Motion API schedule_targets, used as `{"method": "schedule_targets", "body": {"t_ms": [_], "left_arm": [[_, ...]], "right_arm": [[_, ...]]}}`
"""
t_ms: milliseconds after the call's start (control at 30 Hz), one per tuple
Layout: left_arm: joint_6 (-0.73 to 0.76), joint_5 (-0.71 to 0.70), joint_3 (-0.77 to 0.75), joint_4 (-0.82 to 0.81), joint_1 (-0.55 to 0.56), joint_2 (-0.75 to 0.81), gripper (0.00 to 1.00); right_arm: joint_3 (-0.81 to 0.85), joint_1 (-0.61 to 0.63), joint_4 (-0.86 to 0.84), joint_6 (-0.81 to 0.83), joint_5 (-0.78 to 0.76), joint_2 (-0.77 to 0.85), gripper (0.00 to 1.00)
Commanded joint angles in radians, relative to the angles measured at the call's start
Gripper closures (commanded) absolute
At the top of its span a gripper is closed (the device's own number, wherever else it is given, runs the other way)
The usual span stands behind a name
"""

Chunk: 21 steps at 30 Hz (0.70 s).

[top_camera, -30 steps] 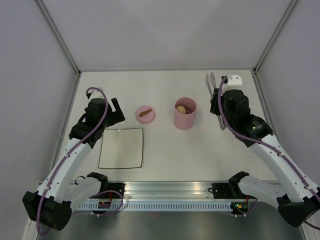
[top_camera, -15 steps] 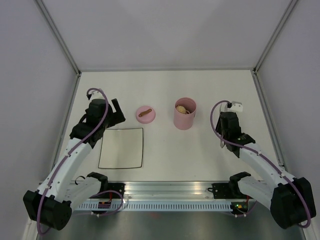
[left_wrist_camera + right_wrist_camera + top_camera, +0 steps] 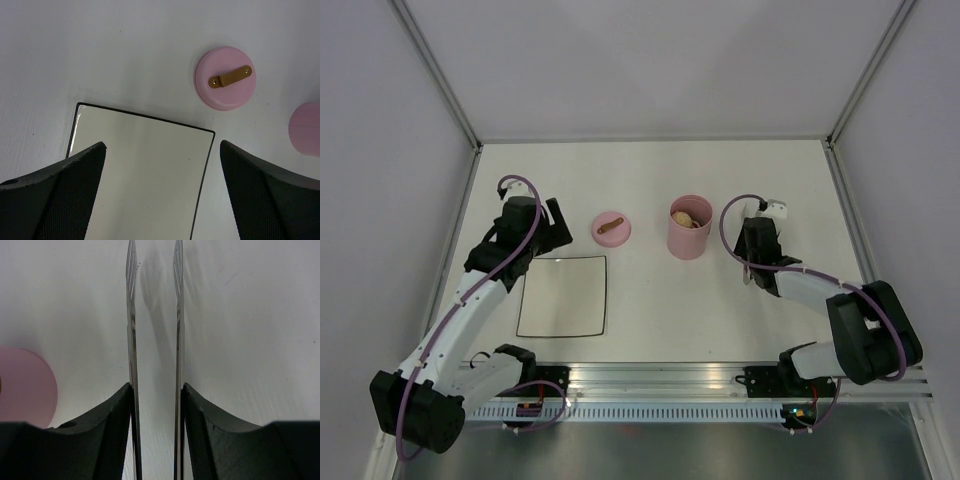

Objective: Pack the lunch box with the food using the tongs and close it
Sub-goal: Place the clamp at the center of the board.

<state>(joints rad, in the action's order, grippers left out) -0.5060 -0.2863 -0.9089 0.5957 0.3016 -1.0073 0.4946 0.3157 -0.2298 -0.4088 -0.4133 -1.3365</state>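
While the right gripper [image 3: 156, 390] clamps the tongs [image 3: 132, 315] between its fingers, each black finger pressing on the outer face of one silver arm, the two arms run side by side and slightly apart out over the white table [image 3: 650, 180], their slotted tips not touching. That gripper sits low, to the right of the box [image 3: 690, 232] and apart from it; from above, the arm hides most of the tongs. The pink box stands upright and uncovered near the table's middle, with beige food [image 3: 686, 218] showing inside it. Its lid [image 3: 225, 78] lies flat on the table to the left of the box, brown strip handle up, apart from it. Nearer the arms' bases than the lid lies the white square plate [image 3: 145, 175]. The left gripper [image 3: 162, 145] hangs over the plate with its jaws spread wide, holding nothing.
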Motion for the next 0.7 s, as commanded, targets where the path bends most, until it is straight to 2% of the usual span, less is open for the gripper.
{"method": "schedule_targets", "body": {"t_ms": [0, 200, 667], "left_arm": [[-0.019, -0.001, 0.005, -0.031, 0.004, 0.001, 0.0], [-0.022, 0.003, 0.001, -0.036, 0.005, 0.003, 0.0], [-0.029, 0.032, -0.005, -0.045, 0.005, -0.025, 0.0]], "right_arm": [[0.096, -0.004, 0.042, -0.065, 0.01, -0.085, 0.5], [0.099, -0.004, 0.118, -0.088, 0.022, -0.099, 0.47], [0.219, -0.006, 0.346, -0.045, 0.056, -0.083, 0.18]]}}
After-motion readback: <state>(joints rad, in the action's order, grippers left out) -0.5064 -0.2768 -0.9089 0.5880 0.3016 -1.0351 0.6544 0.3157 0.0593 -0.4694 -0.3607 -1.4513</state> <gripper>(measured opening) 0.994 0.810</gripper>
